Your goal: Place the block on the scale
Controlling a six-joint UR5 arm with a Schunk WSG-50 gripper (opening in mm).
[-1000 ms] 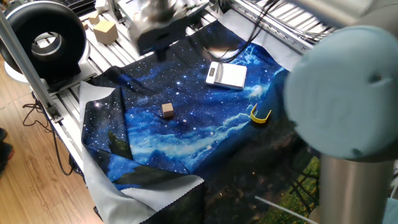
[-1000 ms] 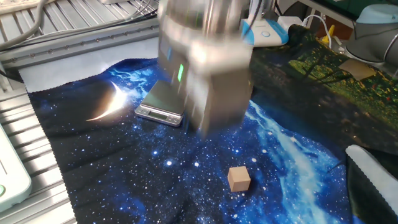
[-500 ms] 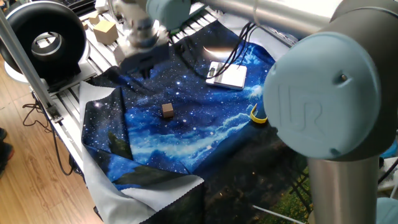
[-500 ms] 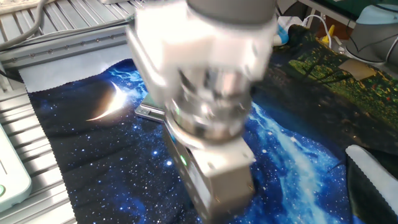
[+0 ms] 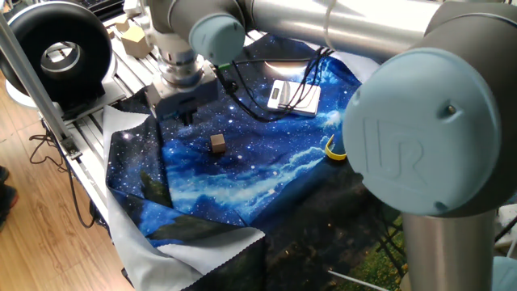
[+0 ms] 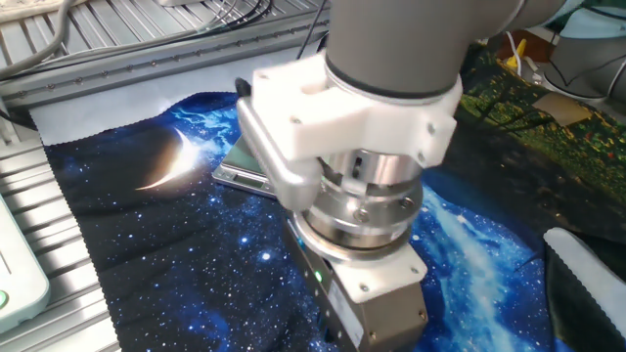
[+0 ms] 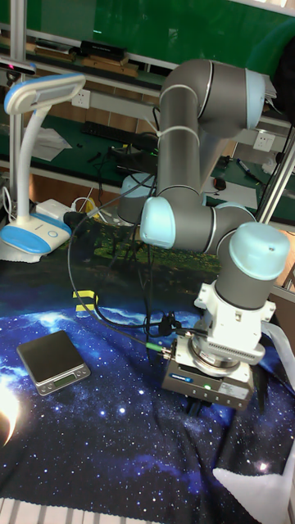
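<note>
The small brown block (image 5: 217,143) sits on the starry blue cloth, near its middle. The white scale (image 5: 295,97) lies farther back right with nothing on it; it shows again as a scale (image 6: 240,172) partly behind the arm, and as a dark scale (image 7: 53,361) at the left. My gripper (image 5: 184,115) hangs over the cloth's left part, a short way back-left of the block and apart from it. Its dark fingers are too small to read. The wrist body (image 6: 372,293) fills the other fixed view and hides the block there.
A yellow curved piece (image 5: 336,151) lies at the cloth's right edge. A pale tan wooden block (image 5: 134,37) and a black round device (image 5: 56,52) stand on the metal frame at back left. A cable (image 5: 266,97) runs over the scale. A blue desk lamp (image 7: 33,123) stands behind.
The wrist and gripper have swung from above the cloth's back edge toward the front left and come lower, closer to the block. Block and scale have not moved.
</note>
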